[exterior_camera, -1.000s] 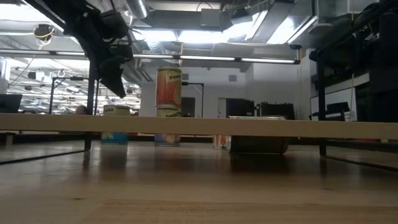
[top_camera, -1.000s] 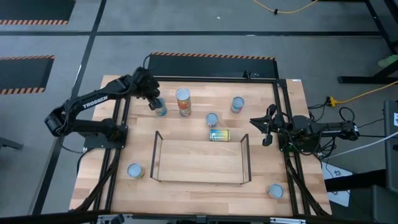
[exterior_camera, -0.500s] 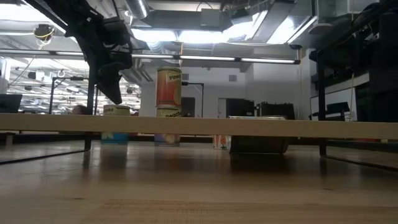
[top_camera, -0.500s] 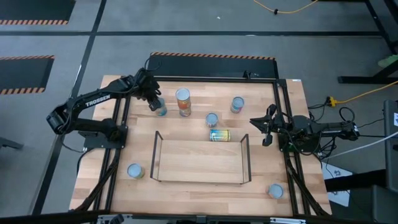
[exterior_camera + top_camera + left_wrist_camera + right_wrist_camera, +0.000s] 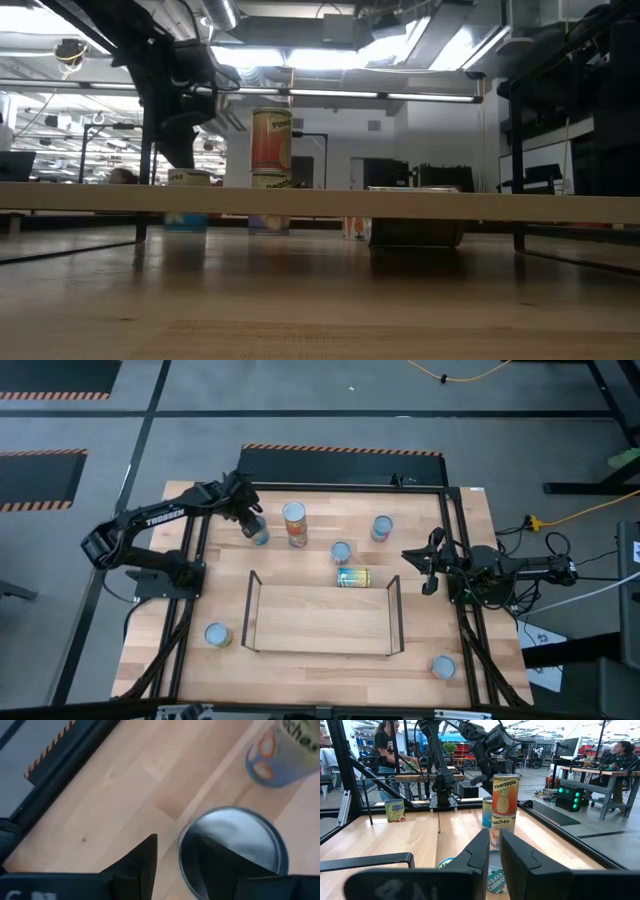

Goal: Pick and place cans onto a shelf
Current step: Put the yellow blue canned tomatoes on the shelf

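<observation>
The low light-wood shelf with thin black wire ends (image 5: 322,618) carries no cans at all, so by these pictures the placing has not begun and every tin remains to be moved. Beyond the shelf's far edge stands a pair of stacked orange-labelled fruit tins (image 5: 294,525), the pineapple one on top of the peaches one as the right wrist view reads them; toward the shelf's right end from that stack are a silvery-topped tin (image 5: 341,552) and a pale-topped tin (image 5: 381,528), and a teal-and-yellow tin lies on its side (image 5: 352,577) just beside the shelf's far edge. A pale-blue-topped tin (image 5: 217,635) stands just off the shelf's left end near its front corner, and another (image 5: 443,667) off the front right corner. The left gripper (image 5: 247,523) is poised over a silvery-topped, blue-labelled tin (image 5: 231,849) left of the stack; its fingers (image 5: 140,865) are only partly open, still narrower than the lid, and have not closed on it, so I judge this to be the approach to the first pick. The right gripper (image 5: 427,571) waits off the shelf's right end, holding nothing, its fingers (image 5: 480,852) nearly together with only a narrow gap between them.
</observation>
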You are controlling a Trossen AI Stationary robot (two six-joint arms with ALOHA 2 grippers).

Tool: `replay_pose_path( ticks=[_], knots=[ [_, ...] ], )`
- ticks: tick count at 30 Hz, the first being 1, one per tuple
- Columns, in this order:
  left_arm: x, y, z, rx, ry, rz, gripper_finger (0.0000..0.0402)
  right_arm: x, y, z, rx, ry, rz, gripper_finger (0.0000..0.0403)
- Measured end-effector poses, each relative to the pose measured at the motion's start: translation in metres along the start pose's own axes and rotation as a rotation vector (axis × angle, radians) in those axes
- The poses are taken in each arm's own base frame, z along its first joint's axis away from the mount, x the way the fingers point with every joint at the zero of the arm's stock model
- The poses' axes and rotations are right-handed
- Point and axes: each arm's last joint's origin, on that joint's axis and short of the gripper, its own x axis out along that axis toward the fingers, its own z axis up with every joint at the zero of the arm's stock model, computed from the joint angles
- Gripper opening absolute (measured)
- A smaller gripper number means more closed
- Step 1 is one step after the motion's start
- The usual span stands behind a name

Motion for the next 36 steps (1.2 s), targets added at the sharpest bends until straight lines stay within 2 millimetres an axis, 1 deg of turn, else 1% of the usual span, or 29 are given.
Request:
replay_pose_path(
  ticks=[5,9,23,29,36],
  knots=[
    [0.003,-0.001,0.0,0.0,0.008,-0.024,0.0128,0.0,0.0,0.0,0.0,0.0,0.0,0.0049],
    [0.003,-0.001,0.0,-0.007,0.013,-0.029,0.0115,0.0,0.0,0.0,0.0,0.0,0.0,0.0049],
    [0.004,-0.001,-0.001,-0.036,0.021,-0.032,0.0006,0.0,0.0,0.0,0.001,0.0,0.0,0.0048],
    [0.003,-0.001,-0.001,-0.079,0.019,-0.031,0.0003,0.0,0.0,0.0,0.0,0.0,0.0,0.0048],
    [-0.007,-0.002,-0.004,-0.113,-0.001,-0.03,0.0002,0.0,0.0,0.0,0.0,0.0,0.0,0.0048]
  ],
)
